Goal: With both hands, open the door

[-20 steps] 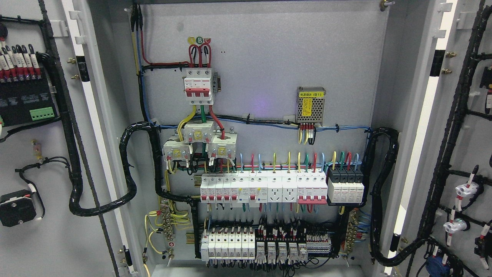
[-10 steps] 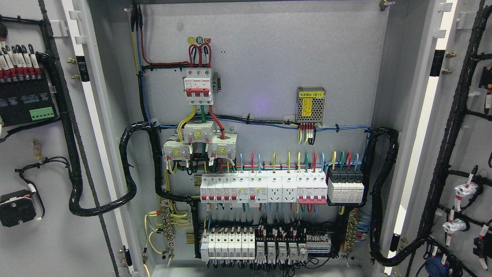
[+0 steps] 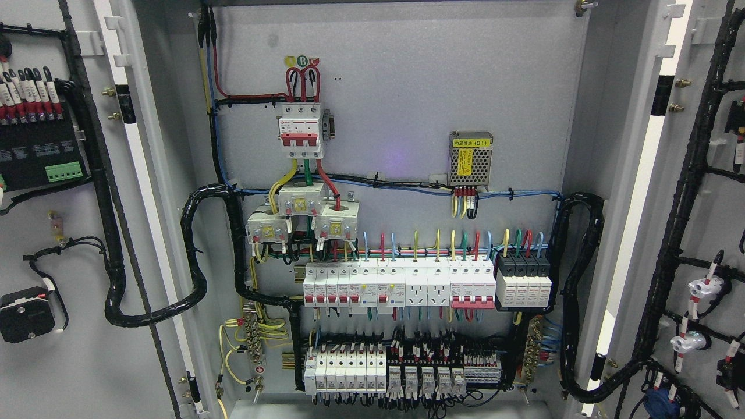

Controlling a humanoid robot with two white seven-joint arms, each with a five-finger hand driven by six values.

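Nothing shifts from a second ago: both doors hang exactly where they were, swung wide, so the opening looks done. Two doors: the left door (image 3: 70,233) fills the cabinet's left edge, the right door (image 3: 704,221) its right edge, inner faces and wiring toward us. Neither robot hand shows, so their fingers and grip can't be told. Between them, the back panel (image 3: 407,87) carries one red-handled main breaker (image 3: 300,131), one meshed power supply (image 3: 471,158) and two rows of breakers.
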